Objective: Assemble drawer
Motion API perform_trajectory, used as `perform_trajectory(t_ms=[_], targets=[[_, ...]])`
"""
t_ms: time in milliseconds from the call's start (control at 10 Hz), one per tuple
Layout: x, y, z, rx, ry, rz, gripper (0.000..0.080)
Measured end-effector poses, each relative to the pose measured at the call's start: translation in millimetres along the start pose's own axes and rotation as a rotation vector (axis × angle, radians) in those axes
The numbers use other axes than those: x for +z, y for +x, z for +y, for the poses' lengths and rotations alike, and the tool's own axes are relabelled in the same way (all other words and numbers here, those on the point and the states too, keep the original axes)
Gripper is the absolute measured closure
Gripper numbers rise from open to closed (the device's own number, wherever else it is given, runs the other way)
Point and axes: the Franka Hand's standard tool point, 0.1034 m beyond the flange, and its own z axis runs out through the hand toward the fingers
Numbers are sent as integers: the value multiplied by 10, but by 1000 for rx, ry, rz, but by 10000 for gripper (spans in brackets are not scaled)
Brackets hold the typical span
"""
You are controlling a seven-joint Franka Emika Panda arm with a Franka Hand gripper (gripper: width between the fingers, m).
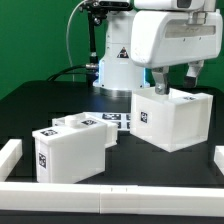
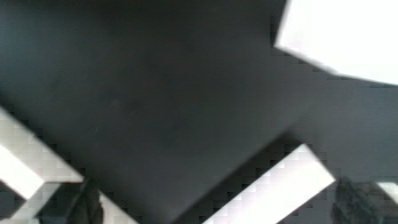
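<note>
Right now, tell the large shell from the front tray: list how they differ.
Size: the shell is taller and bulkier; the front tray is lower. Place: the shell stands at the exterior view's right, beside the gripper; the front tray stands at the left, far from it. Both are matte white with a black-and-white tag on a side wall.

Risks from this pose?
1. The pincer hangs close to the rim of the large white hollow plastic shell; descending could clip the rim and shove the shell.
2. The two small white boxy trays sit near the low white border rail; a grasp there may be cramped.
</note>
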Motion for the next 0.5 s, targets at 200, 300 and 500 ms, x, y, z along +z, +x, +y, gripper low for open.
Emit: perform_trajectory(t_ms=[200,300,500], targets=[[9,2,18,-7,-10,15,150],[11,3,17,-7,-10,15,150],[11,-2,12,30,-13,18,150]])
